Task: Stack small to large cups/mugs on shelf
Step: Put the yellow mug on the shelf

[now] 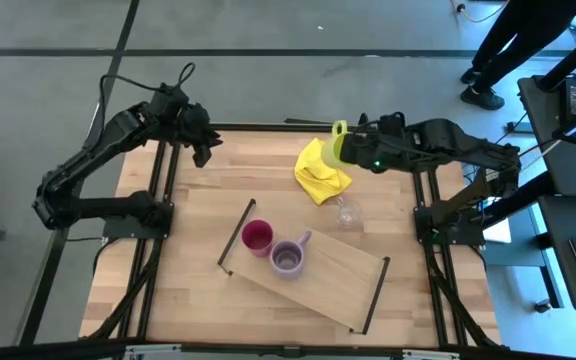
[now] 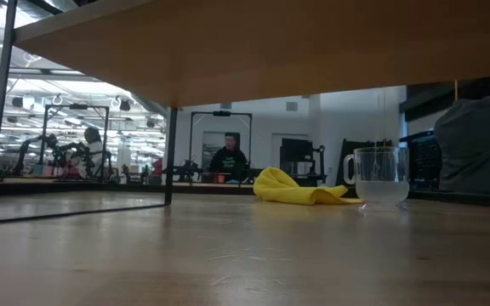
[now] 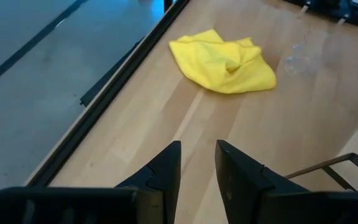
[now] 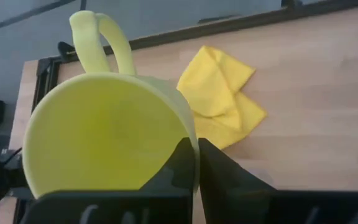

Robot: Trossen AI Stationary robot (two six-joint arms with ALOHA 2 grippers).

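The right gripper [image 1: 346,150], top middle of the high view, pinches the yellow-green mug [image 1: 338,144] above the yellow cloth [image 1: 320,172]. The left gripper [image 1: 202,150] waits upper left, fingers slightly apart.

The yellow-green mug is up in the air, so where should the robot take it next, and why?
Probably toward the shelf, to its bare part beside the purple mug. The right gripper holds the yellow-green mug by its rim above the yellow cloth; the red cup and purple mug already stand there.
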